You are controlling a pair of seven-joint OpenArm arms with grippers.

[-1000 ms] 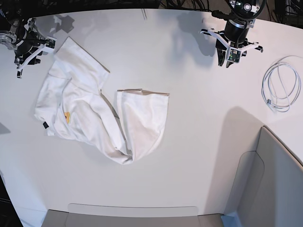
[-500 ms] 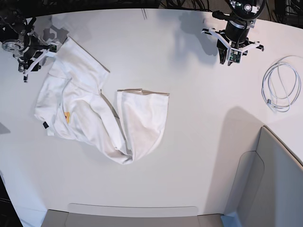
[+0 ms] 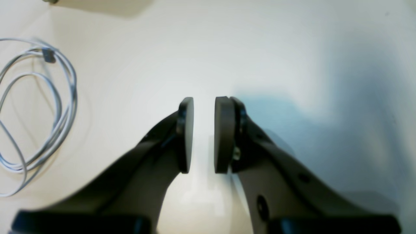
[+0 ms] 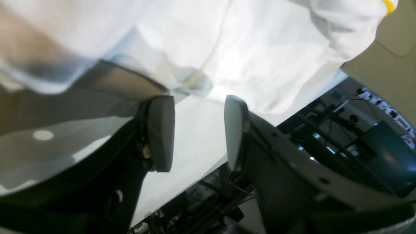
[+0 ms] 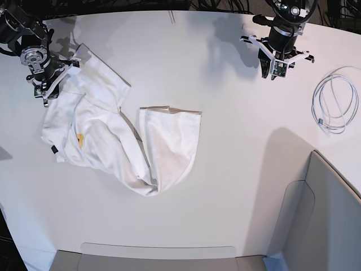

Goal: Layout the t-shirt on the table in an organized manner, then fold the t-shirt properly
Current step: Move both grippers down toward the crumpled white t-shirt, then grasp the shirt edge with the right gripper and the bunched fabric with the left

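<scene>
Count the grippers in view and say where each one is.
2. The right gripper is over the t-shirt's far corner; the left gripper hangs over bare table near the coiled cable.

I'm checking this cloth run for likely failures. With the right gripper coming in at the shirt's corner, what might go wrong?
1. The t-shirt lies crumpled and twisted; the open right gripper, at its far corner, may pinch several layers.
2. That corner sits near the edge of the table; a pull outward might drag cloth off.
3. The left gripper hovers empty, far from the shirt, near the coiled cable.
</scene>
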